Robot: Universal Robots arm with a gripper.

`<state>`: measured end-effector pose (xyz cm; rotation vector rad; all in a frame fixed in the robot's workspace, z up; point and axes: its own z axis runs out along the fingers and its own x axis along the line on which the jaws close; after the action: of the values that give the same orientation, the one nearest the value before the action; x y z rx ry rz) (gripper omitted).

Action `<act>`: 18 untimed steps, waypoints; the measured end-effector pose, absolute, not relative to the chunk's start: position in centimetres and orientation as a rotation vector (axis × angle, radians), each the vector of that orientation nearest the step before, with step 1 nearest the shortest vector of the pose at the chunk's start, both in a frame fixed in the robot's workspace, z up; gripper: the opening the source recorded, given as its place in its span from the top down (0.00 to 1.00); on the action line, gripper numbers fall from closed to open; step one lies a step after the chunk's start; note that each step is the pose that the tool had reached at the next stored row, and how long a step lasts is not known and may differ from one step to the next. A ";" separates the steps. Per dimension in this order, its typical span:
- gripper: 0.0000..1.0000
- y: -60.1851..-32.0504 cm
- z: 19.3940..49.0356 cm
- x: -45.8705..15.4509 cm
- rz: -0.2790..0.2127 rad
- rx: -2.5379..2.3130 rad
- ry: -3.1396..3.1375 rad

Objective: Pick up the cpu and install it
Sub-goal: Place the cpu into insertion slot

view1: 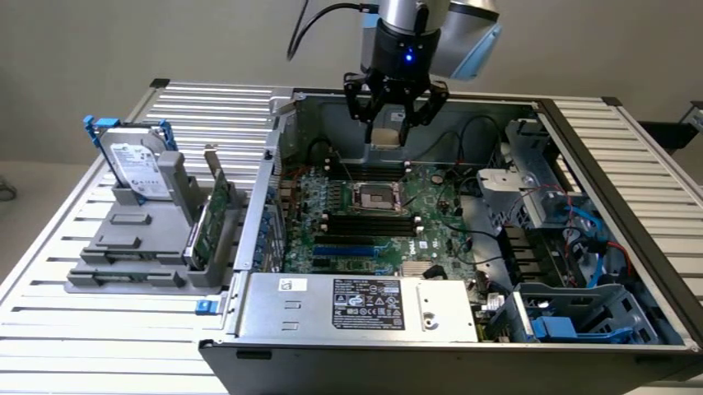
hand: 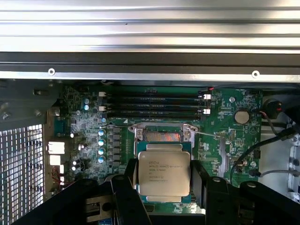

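CPU (view1: 387, 132), clamped in the jaws of the robot arm (view1: 412, 33), hangs in the air inside the open computer case (view1: 439, 370), above the far part of the motherboard (view1: 439, 234) and clear of the open socket (view1: 379, 197). The arm is cut off by the frame's upper edge, and the case's near corner on the exterior view's right runs out of shot.

In the wrist view the CPU (hand: 164, 173) lies flat, its silvery metal top and printed lines turned to the camera. The print is too fine to read. The jaws grip it by two opposite edges, and their black bodies hide parts of those edges. The chip is close to square, so no long axis can be made out. It covers part of the socket (hand: 164, 136) behind it.

The case stands on a slatted metal surface (view1: 209, 103). Near the surface's edge at the exterior view's left, a grey holder (view1: 132, 255) carries a hard drive (view1: 137, 169) and an upright green circuit card (view1: 220, 210).
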<state>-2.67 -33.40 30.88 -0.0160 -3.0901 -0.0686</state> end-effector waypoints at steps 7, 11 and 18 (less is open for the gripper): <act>0.45 -33.4 30.8 -2.7 -0.073 -0.213 -3.086; 0.45 -33.4 30.7 -2.7 -0.076 -0.326 -3.077; 0.45 -33.4 30.6 -2.7 -0.080 -0.521 -3.054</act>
<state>-2.68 -33.41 30.63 -0.5209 -3.0536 -0.0802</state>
